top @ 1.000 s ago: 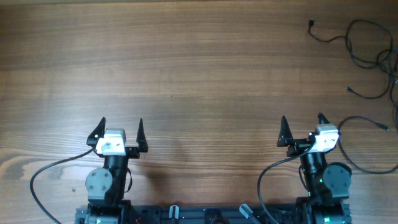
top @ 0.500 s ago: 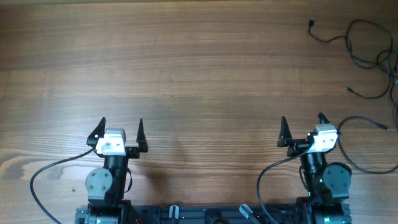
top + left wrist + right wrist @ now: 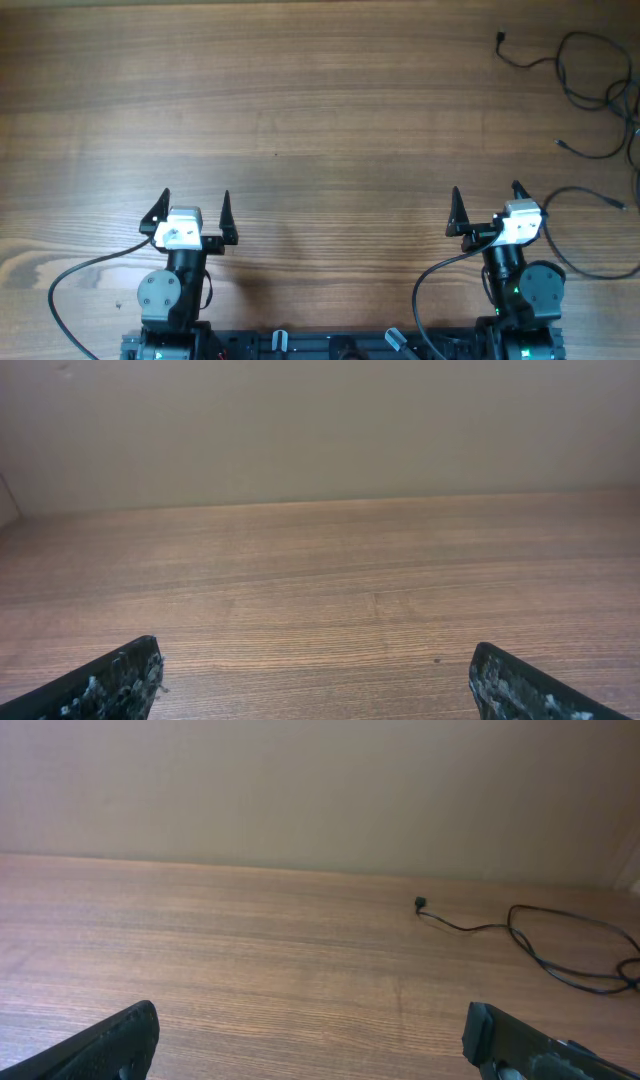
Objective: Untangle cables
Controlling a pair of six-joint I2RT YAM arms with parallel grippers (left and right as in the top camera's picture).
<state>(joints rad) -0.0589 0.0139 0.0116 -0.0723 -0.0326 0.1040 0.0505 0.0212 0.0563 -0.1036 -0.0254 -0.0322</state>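
Observation:
The cables (image 3: 590, 70) are thin black wires lying in loose strands at the table's far right, running off the right edge. One plug end (image 3: 500, 39) points left; another strand (image 3: 590, 195) lies near my right arm. In the right wrist view a cable (image 3: 540, 945) with a small plug shows at the far right. My left gripper (image 3: 194, 212) is open and empty near the front left. My right gripper (image 3: 486, 207) is open and empty near the front right, close to the nearest cable. The left wrist view shows only bare wood between the left fingertips (image 3: 120, 675).
Thicker black arm cables (image 3: 70, 285) loop beside each arm base at the front edge. The wooden table (image 3: 300, 110) stretches wide ahead of both grippers. A plain wall (image 3: 320, 430) stands behind the table's far edge.

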